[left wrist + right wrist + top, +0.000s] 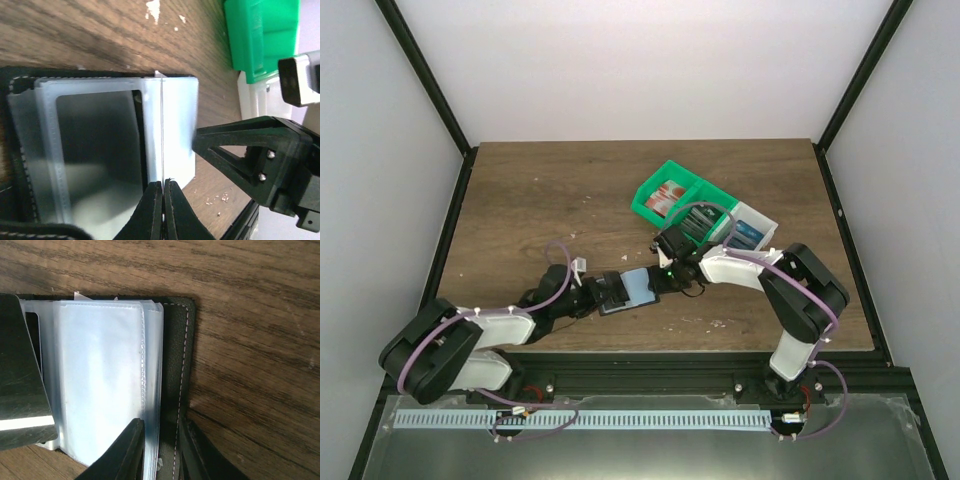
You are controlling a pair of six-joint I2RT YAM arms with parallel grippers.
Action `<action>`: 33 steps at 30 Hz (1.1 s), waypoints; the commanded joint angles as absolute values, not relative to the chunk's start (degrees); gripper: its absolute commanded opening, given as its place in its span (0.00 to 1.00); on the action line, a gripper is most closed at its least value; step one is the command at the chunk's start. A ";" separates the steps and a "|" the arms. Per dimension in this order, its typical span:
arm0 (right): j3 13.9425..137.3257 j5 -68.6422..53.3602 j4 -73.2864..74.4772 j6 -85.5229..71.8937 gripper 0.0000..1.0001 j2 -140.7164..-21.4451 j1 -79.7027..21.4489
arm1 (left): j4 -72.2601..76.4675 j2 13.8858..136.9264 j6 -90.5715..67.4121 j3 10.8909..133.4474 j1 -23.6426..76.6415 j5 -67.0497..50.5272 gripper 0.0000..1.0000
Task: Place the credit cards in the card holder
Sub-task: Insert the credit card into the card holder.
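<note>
We find the left gripper (162,197) pressed together, pinching a dark card with a pale stripe. That card stands on edge between the fingertips.

The right gripper (160,450) has its fingers a narrow gap apart. They straddle the edge of the sleeve stack and the stitched black cover, but we cannot tell whether they press on it.

The card holder lies open, face up, on the table (540,190) between the two grippers. Its long axis runs left to right, with the right end tilted slightly toward the far side. We can read no writing or brand on it.

The blue credit cards (748,233) sit in the white bin (255,100), too small to read. The white bin is beside the green bin (255,40), and both lie just beyond the right gripper. Bare wood lies to the left of the holder and beyond it, and the table's near edge is close.
</note>
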State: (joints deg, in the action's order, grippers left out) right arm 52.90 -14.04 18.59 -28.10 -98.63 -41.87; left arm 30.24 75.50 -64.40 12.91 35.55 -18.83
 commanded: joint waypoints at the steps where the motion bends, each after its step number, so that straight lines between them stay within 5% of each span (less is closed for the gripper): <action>1: 53.44 -13.69 20.66 -28.48 0.21 -100.61 -42.36 | 28.70 76.15 -66.55 12.40 35.56 -17.19 0.00; 33: 53.61 -15.96 20.04 -29.10 0.17 -101.07 -42.36 | 42.11 92.64 -65.87 16.81 36.10 -25.15 0.00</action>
State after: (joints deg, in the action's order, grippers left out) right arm 52.99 -14.44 18.61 -28.34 -98.83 -41.69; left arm 44.58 91.64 -67.92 15.00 35.55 -26.09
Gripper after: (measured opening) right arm 0.174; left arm 0.023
